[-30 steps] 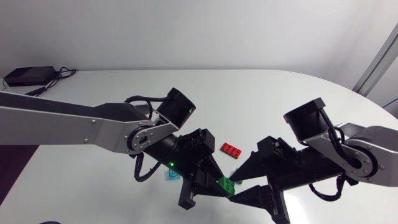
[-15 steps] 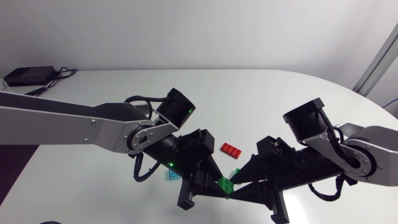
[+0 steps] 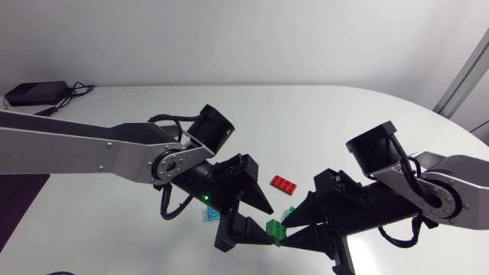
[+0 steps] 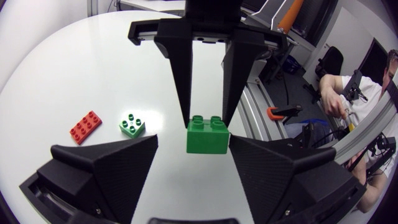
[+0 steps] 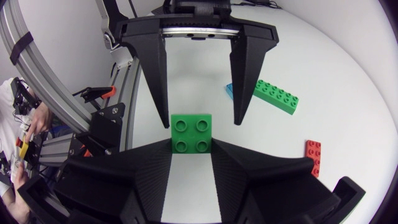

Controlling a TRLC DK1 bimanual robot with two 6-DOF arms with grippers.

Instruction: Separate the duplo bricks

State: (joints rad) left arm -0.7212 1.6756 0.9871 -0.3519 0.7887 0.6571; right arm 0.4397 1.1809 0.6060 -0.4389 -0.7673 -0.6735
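Note:
A dark green two-by-two duplo brick (image 3: 273,229) hangs above the table, and my right gripper (image 3: 281,232) is shut on it. In the right wrist view the brick (image 5: 191,133) sits studs-up between the gripper's (image 5: 191,147) two fingers. My left gripper (image 3: 269,226) faces it from the opposite side and stands open. Its fingers (image 4: 118,165) flank the brick (image 4: 206,134) with a gap on at least one side. My right gripper (image 4: 205,121) pinches the brick's lower part in that view.
On the white table (image 3: 344,114) lie a flat red brick (image 3: 283,183) and a small light green brick (image 3: 291,211). A long green brick (image 5: 275,96) lies against a blue one (image 5: 229,90), which peeks out under my left arm (image 3: 210,216).
My right gripper closed on the green brick, then my left gripper opened and let go of it. The left arm shifted slightly.

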